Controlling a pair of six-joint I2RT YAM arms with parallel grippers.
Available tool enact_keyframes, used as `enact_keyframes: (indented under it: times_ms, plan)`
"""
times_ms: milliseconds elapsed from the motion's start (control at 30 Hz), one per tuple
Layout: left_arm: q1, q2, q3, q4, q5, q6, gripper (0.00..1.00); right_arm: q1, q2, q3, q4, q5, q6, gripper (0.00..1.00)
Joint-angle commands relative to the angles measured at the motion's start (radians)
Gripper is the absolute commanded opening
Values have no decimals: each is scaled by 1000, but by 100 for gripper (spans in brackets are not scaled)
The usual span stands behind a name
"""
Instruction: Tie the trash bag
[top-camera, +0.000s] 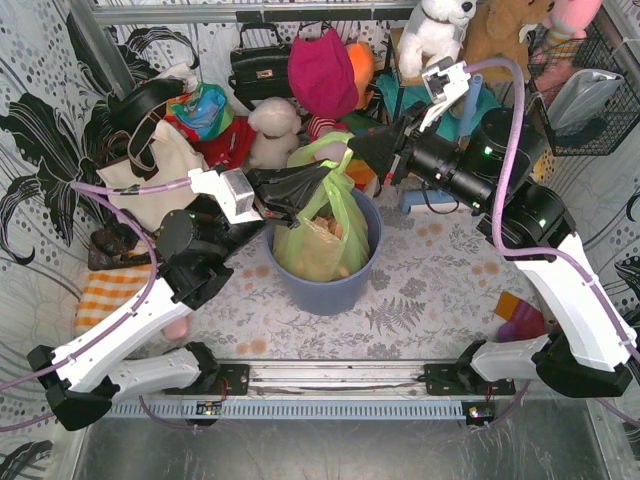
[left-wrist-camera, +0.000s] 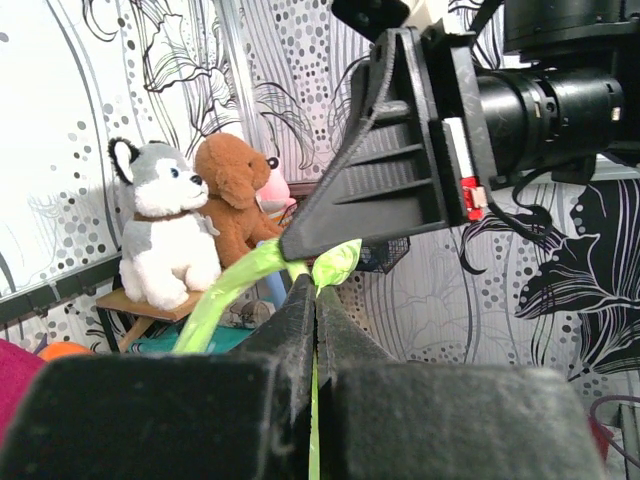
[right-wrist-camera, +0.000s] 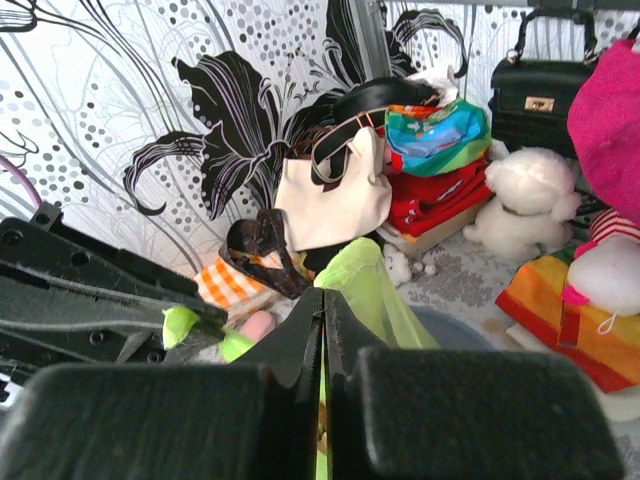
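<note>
Flowered black-and-white wallpaper (top-camera: 40, 130) is wrapping round the counter (top-camera: 430, 290); a blue-grey bin (top-camera: 330, 290) is standing at its middle, and the trash bag (top-camera: 318, 240) is sitting inside it, its lower half hidden by the bin wall, tan paper showing dimly through the green film. The left jaws are pressing together on a twisted strip of the bag's mouth just above the rim; the right jaws, reaching in from the far right, are pinching shut on another strip of it (the looped one rising highest). The spot where the two strips are meeting is lying behind the black fingers and is hard to make out. Behind, a cream tote (top-camera: 160, 165), a black handbag (top-camera: 258, 68) and plush toys (top-camera: 275, 130) are crowding the wall; the right arm (top-camera: 575, 290) is running off the picture's edge.
</note>
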Motion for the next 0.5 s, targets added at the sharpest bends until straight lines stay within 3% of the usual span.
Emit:
enact_keyframes:
  times_ms: [0,200,333,467]
  plan:
    - [3,-23,-12,70,-46,27,1,4,-42,-42,14,-34,65,0]
    - [3,-31,-22,66,-33,22,1,4,-47,-43,11,-38,45,1]
    - [3,-42,-41,62,-16,9,1,4,-17,21,-25,-30,-19,32]
    - [3,-49,-39,30,31,9,1,4,0,55,-40,-109,-191,49]
